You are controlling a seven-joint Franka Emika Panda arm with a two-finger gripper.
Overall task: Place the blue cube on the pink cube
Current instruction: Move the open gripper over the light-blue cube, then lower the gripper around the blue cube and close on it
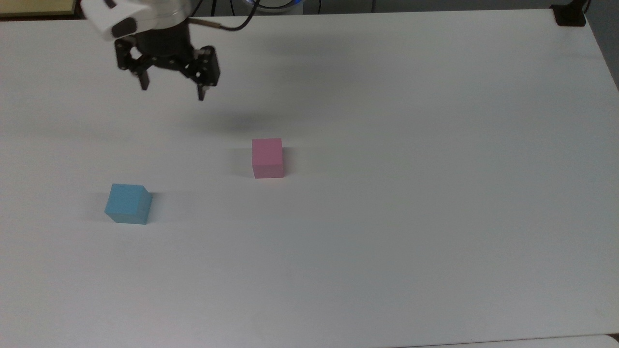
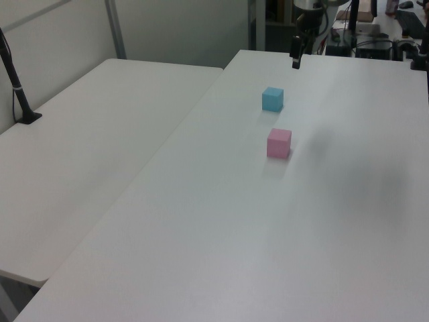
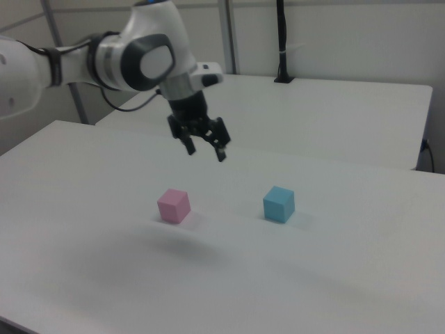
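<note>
1. A big white table (image 1: 387,217) is seen, with both cubes resting on it.
2. The robot arm (image 3: 104,59) is held above the table.
3. The gripper (image 1: 172,93) is held in the air, wide open, and nothing is held in it.
4. The blue cube (image 1: 127,203) is found near the top view's left edge, well apart from the gripper.
5. The pink cube (image 1: 267,157) is set near the middle, apart from the blue cube.

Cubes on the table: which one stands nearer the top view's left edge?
The blue cube. It sits far toward the top view's left, while the pink cube stands near the middle of the white table.
</note>
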